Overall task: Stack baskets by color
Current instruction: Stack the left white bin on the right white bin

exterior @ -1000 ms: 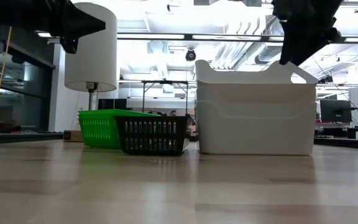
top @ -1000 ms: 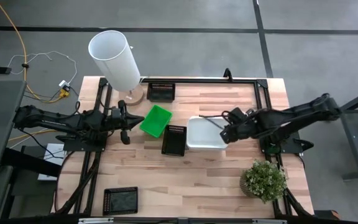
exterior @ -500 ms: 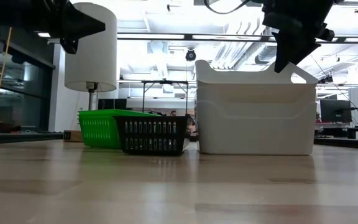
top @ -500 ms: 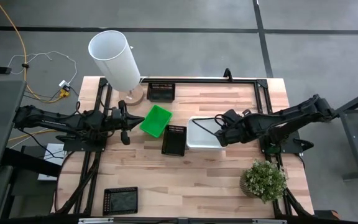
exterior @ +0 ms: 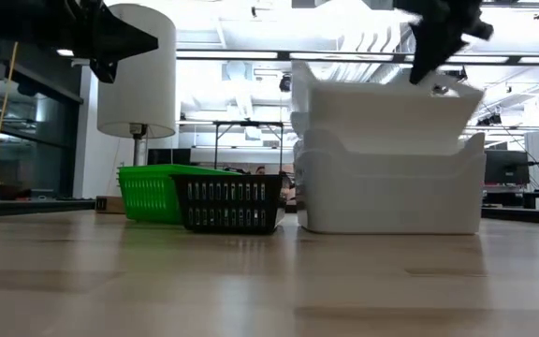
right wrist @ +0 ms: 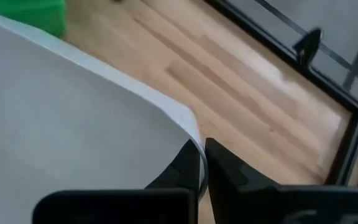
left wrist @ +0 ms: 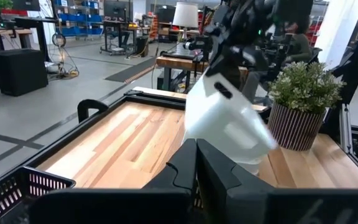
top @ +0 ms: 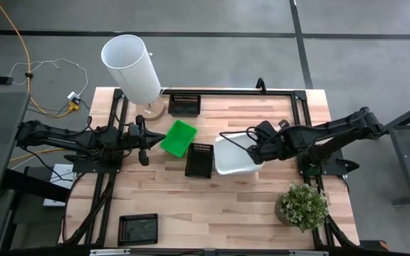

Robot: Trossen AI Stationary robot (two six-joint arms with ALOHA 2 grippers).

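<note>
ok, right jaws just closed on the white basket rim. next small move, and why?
Probably a short move down. The right gripper is shut on the rim of the upper white plastic basket, which sits tilted and partly raised out of the lower white plastic basket in the low view. Lowering it should seat it in the lower basket before release. The left gripper waits shut beside the bright green plastic basket.

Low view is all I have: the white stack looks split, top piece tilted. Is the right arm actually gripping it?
Observer: Yes. The right gripper has its fingers shut on the rim of the upper white basket.
Operator: Where's the left arm?
Observer: The left gripper is shut, empty, at the table's left edge beside the green basket.
Operator: How many black baskets? I see one.
Observer: Three: one next to the green, one at the far edge, one at the near left corner.
</note>
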